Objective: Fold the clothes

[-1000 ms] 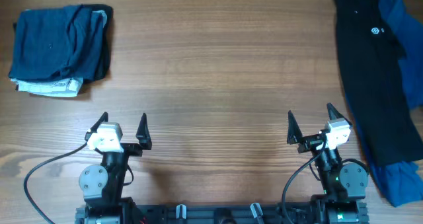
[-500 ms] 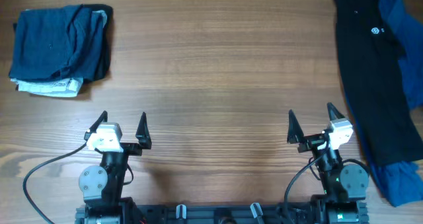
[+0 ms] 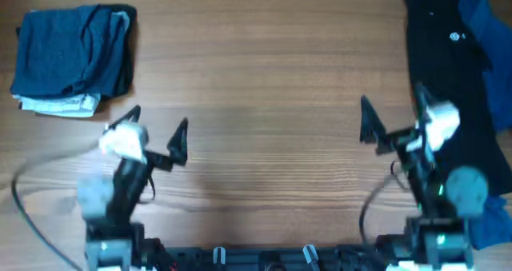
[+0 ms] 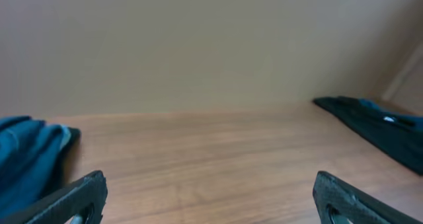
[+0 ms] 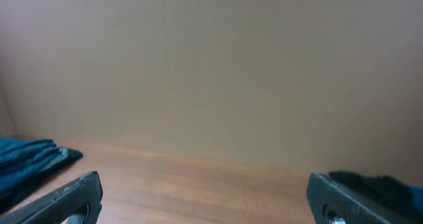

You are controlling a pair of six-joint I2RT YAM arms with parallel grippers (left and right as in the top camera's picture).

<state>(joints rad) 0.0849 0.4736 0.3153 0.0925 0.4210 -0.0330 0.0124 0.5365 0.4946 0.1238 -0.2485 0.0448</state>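
Both arms have swung up and forward from where they sat a second ago, and the blur on them in the overhead view says they are caught mid-move. None of the clothes has shifted.

The long black shirt (image 3: 444,71) lies unfolded down the right edge of the frame, a small white logo showing near its top. It is draped over a royal-blue garment (image 3: 482,19) that peeks out at the upper right and again in the lower right corner. A navy pile (image 3: 68,55), roughly squared off, sits in the upper left corner with a strip of pale fabric (image 3: 56,105) under its lower edge.

The right gripper (image 3: 391,99) now stands just beside the black shirt's left edge. One fingertip overlaps the cloth as seen from above, but it is well above it, not touching. Its jaws are spread wide and hold nothing; its wrist view shows mostly pale wall above wooden table (image 3: 264,63) between the fingers, with dark cloth at the lower right. The left gripper (image 3: 158,121) is spread just as wide and is also empty. It sits left of centre about halfway down the frame, close to the navy pile but well apart from the black shirt.

Folding looks not yet begun. The black shirt appears to be the first target, and the right arm is far better placed to take it. The left arm would have to cross the table to help.
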